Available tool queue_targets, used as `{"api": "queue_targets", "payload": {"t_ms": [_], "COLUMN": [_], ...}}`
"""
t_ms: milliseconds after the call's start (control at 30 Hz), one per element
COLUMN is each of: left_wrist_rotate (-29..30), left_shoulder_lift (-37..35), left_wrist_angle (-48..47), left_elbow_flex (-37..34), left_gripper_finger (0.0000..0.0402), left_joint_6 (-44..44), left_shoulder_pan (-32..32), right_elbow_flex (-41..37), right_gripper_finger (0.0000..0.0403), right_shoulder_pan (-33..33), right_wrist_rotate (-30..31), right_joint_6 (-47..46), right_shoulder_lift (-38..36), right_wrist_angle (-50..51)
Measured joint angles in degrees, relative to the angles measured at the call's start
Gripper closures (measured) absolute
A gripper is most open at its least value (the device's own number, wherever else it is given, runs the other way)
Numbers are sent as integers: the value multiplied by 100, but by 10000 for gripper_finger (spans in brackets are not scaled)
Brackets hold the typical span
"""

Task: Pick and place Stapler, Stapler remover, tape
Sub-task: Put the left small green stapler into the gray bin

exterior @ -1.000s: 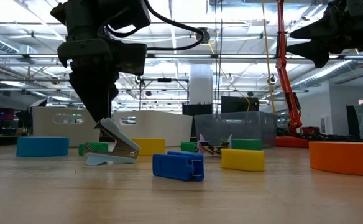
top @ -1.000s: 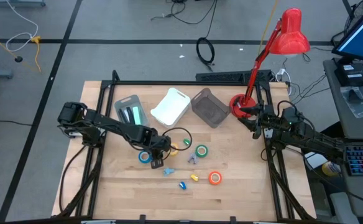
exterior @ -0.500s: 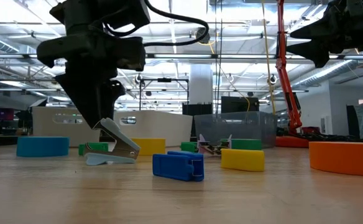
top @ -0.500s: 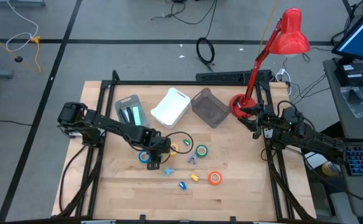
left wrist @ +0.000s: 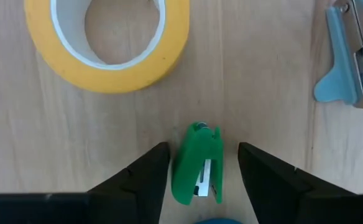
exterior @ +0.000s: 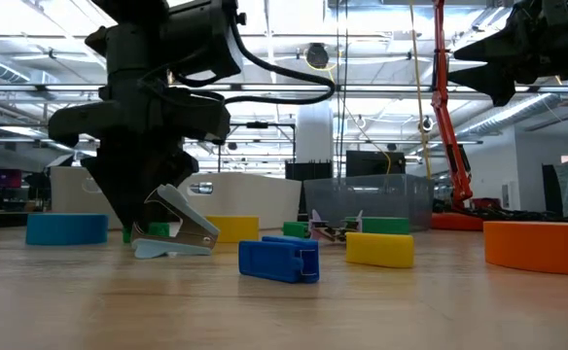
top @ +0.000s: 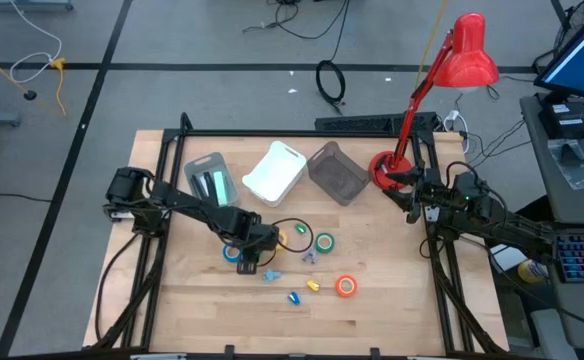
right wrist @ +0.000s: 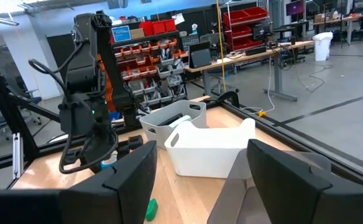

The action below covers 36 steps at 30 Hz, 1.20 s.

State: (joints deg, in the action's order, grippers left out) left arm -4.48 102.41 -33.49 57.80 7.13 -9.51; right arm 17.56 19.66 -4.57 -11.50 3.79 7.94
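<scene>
My left gripper point(left wrist: 200, 149) points down at the table, open. Its two fingers stand on either side of a small green stapler point(left wrist: 197, 167) that lies flat on the wood, with thin gaps on both sides. Just beyond lie the yellow tape roll point(left wrist: 107, 37) and the pale blue staple remover point(left wrist: 349, 62). In the high view the gripper point(top: 248, 262) hides the green stapler, beside the blue tape point(top: 233, 252). The green tape point(top: 324, 241) and orange tape point(top: 346, 286) lie farther right. My right gripper point(top: 412, 196) waits open at the right edge.
A blue stapler point(exterior: 279, 260) and a yellow stapler point(exterior: 379, 250) lie near the table's front. At the far side stand a grey tray point(top: 210, 180), a white bin point(top: 275, 170) and a see-through dark grey bin point(top: 337, 172). A red lamp point(top: 392, 165) stands by the right arm.
My left gripper has come down toward the table and now stands low beside the staple remover, its fingers down around the green stapler. The left arm has barely shifted sideways. No object has moved.
</scene>
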Motion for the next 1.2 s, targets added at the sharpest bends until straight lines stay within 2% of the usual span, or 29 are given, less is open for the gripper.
{"api": "queue_targets", "payload": {"t_ms": [100, 333, 433, 567, 700, 833, 1000, 1200], "left_wrist_rotate": [-4, 26, 2, -15, 97, 477, 1303, 2595], "left_shoulder_lift": [-9, -35, -35, -130, -516, -958, -1654, -2501], "left_wrist_angle": [-22, -66, -53, -154, -372, -1155, -2159, -3169], "left_elbow_flex": [-7, -15, -8, 58, 252, 583, 1106, 1255], "left_gripper_finger": [225, 319, 346, 346, 334, 331, 344, 333], "left_joint_6": [-6, 100, 223, 402, 632, 978, 1519, 2731], "left_shoulder_pan": [-16, -3, 33, 110, 242, 402, 588, 941], "right_elbow_flex": [0, 0, 0, 0, 0, 0, 0, 0], "right_gripper_finger": [161, 161, 161, 161, 161, 161, 161, 161], "right_shoulder_pan": [0, 0, 0, 0, 0, 0, 2, 2], "right_wrist_rotate": [-1, -1, -1, -1, -1, 0, 0, 3], "right_joint_6": [-1, -1, -3, -3, -3, -3, -4, -5], "right_shoulder_lift": [0, 0, 0, 0, 0, 2, 2, 2], "right_wrist_angle": [0, 0, 0, -2, -6, -42, -121, -389]}}
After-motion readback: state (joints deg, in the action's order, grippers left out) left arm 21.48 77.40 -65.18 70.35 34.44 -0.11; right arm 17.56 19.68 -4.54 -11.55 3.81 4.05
